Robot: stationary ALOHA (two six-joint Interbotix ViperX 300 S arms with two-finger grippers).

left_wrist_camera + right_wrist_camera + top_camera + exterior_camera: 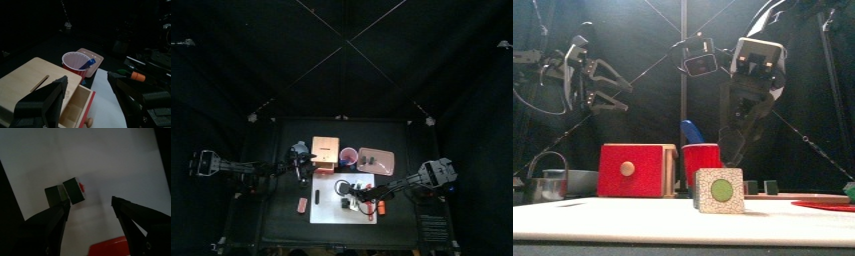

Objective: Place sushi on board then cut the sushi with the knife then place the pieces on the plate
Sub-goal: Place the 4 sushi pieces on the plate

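A sushi piece [719, 190] stands on the board [329, 212], with a second piece [767, 187] behind it. Behind the board, the box [325, 152], the cup [346, 155] holding a knife [691, 132], and the tray [376, 158] sit in a row from left to right. A cutter [551, 183] stands left of the box.

wooden box [30, 85]: pale wood, matt, w/ grain
drawer front [644, 175]: red, smooth
red cup [702, 163]: plastic, sl. gloss
white cutting board [633, 215]: smooth, matt
sushi piece [719, 191]: speckled face
metal cutter [551, 184]: shiny
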